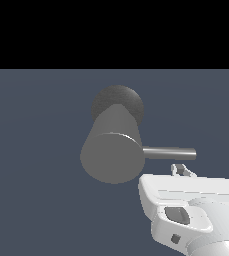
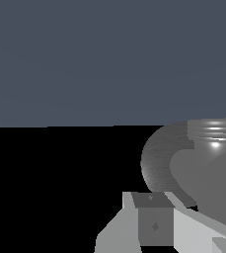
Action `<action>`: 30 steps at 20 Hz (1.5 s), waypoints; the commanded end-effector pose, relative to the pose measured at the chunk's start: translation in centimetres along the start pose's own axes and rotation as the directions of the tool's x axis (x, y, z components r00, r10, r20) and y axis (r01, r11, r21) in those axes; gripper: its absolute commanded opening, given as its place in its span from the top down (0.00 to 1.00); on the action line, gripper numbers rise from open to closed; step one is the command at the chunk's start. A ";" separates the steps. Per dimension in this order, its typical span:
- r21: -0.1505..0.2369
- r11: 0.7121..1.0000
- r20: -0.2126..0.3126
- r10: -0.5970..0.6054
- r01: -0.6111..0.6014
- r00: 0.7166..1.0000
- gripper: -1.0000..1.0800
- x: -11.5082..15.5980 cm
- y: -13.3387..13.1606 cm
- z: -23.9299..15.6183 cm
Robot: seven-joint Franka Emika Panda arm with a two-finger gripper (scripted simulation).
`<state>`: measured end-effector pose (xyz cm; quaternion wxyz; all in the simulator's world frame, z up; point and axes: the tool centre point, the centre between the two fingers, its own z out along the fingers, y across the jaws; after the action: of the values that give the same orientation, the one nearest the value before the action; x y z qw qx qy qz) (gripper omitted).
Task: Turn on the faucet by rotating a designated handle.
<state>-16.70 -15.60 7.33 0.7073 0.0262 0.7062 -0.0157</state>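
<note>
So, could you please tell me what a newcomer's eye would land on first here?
Probably the thick grey faucet at the centre of the exterior view, its flat round end facing the camera. Next, the thin shiny handle sticking out toward that view's right. Just below the rod sits the white pincer, not touching it as far as I can tell.

Matte grey faucet; shiny metal handle.
</note>
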 end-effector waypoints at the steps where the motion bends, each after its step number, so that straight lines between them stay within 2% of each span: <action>1: 0.000 1.000 0.000 0.000 0.000 1.000 1.00 0.0 0.0 0.0; 20: 0.000 1.000 -0.001 0.001 -0.001 1.000 1.00 -6.2 -0.6 0.0; 21: 0.000 1.000 -0.001 0.001 -0.001 1.000 1.00 -6.2 -0.6 0.0; 22: 0.009 1.000 -0.038 0.001 -0.001 0.999 1.00 -3.8 -1.4 -0.2; 30: 0.006 1.000 -0.027 0.001 -0.001 1.000 1.00 -6.6 -0.5 -0.1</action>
<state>-16.97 -17.15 12.06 0.6875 0.0324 0.7251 -0.0207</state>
